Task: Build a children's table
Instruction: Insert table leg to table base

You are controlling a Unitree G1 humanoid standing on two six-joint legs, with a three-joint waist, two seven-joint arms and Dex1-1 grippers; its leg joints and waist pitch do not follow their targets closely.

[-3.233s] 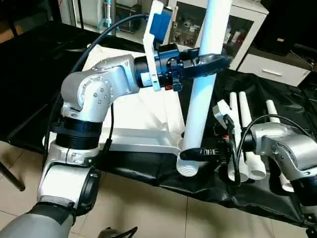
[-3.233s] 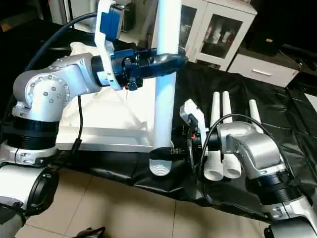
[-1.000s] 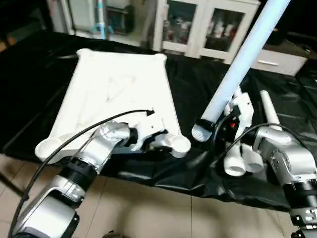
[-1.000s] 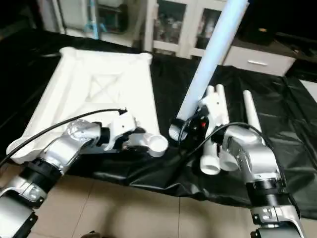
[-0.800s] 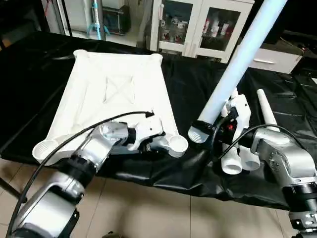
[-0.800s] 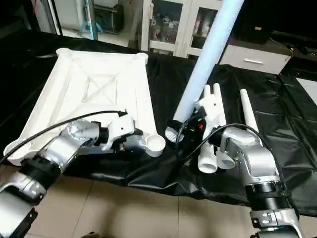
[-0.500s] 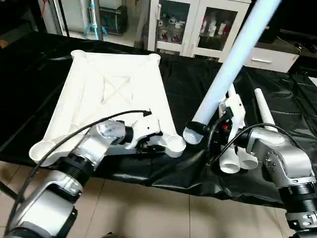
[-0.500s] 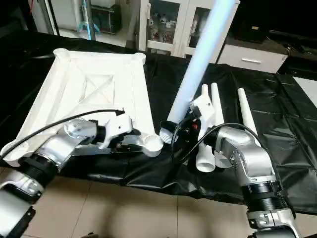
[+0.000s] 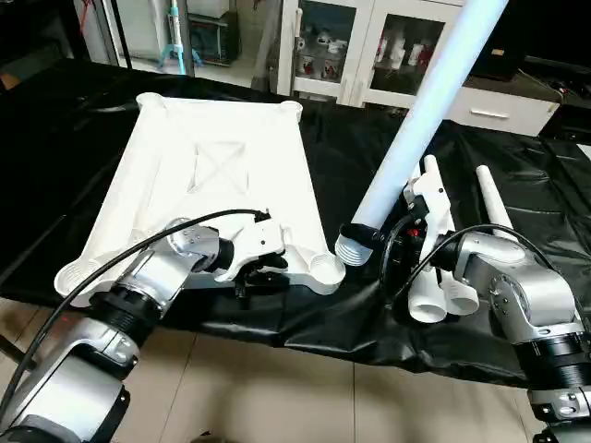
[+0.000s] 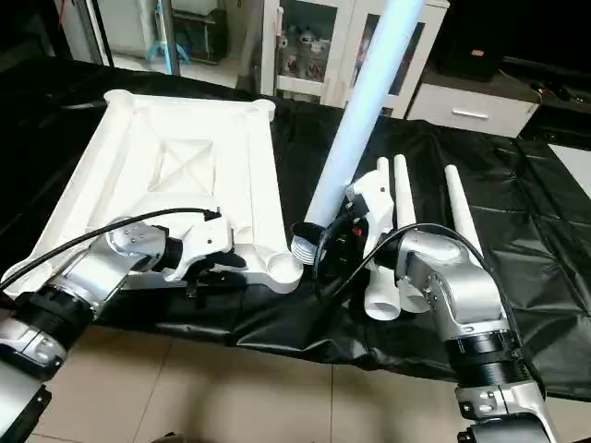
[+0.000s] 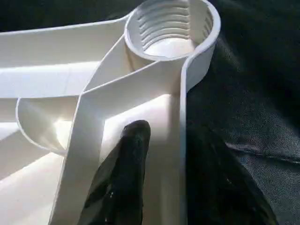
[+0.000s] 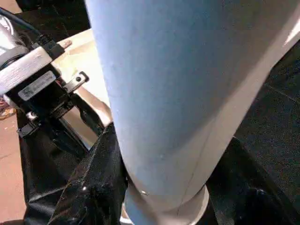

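Note:
The white table top lies ribbed side up on the black-covered work table. My left gripper is closing on its near rim beside the near right corner socket; one black finger is inside the rim wall, the other outside. The threaded socket lies just past the fingertips. My right gripper is shut on a long white leg, which leans up to the right. Its threaded lower end hangs just right of that socket, apart from it. In the right wrist view, the leg stands between the black fingers.
Three more white legs lie side by side on the black cover behind my right arm. Glass-fronted cabinets stand beyond the table. The tiled floor lies below the near edge.
The left gripper let go of the leg high up and is now closing on the top's near rim. Over the last second the leg's lower end has moved left towards the corner socket.

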